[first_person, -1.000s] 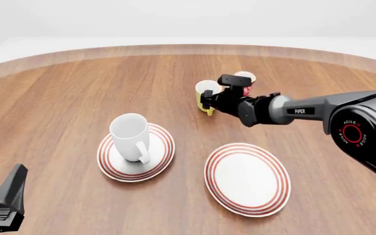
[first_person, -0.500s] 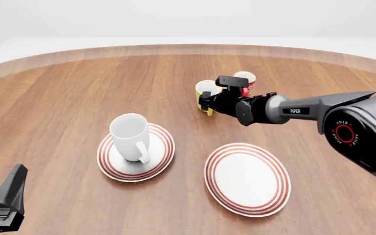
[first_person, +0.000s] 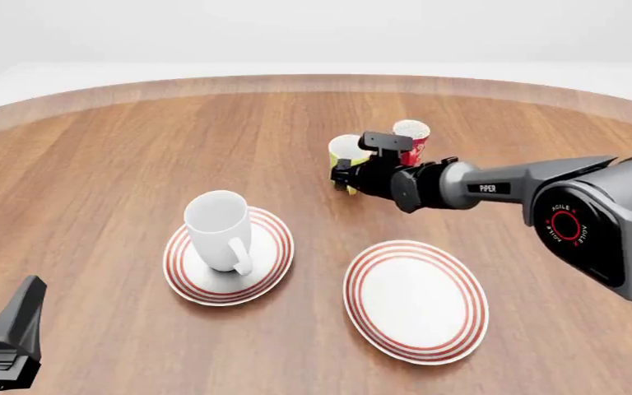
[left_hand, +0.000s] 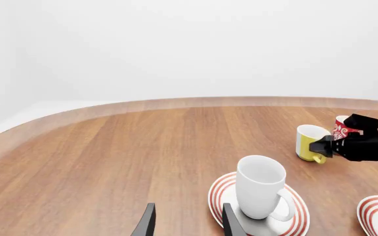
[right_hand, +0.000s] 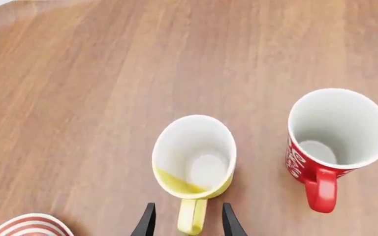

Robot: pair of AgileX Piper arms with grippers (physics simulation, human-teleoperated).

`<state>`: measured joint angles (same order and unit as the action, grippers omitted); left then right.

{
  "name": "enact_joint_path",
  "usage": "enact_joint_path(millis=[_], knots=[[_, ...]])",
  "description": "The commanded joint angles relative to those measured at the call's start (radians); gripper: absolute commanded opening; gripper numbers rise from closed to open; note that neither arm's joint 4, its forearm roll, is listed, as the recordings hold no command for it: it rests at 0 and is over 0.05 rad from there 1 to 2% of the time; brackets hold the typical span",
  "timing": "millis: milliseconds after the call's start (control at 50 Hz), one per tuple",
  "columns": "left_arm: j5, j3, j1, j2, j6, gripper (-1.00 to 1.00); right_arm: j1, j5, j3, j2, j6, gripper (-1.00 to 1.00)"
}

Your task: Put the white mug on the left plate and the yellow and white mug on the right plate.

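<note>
Three mugs and two plates: the white mug (first_person: 220, 230) stands on the left plate (first_person: 274, 262), the right plate (first_person: 416, 299) is bare, and the right gripper (right_hand: 187, 222), open, straddles the yellow and white mug (right_hand: 194, 167)'s handle beside a red cup (right_hand: 332, 140); the left gripper (left_hand: 187, 227), open, is cut off.

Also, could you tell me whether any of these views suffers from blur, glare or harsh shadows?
Front view: sharp, evenly lit, only faint soft shadows under the white mug and plates. Left wrist view: crisp, no glare, plain white backdrop. Right wrist view: the yellow mug and red cup are sharp, but the wood grain looks slightly smeared.
</note>
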<state>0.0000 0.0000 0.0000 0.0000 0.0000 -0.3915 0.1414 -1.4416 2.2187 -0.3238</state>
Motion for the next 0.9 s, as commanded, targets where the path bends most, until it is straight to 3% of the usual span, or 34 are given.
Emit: enact_joint_path(millis=[20,380,400,900], knots=[[0.0,0.0,0.0,0.0,0.0,1.0,-0.008,-0.015,-0.009,0.013,-0.012,1.0],[0.0,0.0,0.0,0.0,0.0,1.0,-0.013,-0.031,-0.03,0.021,-0.008,1.0],[0.0,0.0,0.0,0.0,0.0,1.0,-0.014,-0.03,-0.029,0.02,-0.008,-1.0],[0.0,0.0,0.0,0.0,0.0,1.0,-0.019,-0.011,0.006,-0.03,0.0,-1.0]])
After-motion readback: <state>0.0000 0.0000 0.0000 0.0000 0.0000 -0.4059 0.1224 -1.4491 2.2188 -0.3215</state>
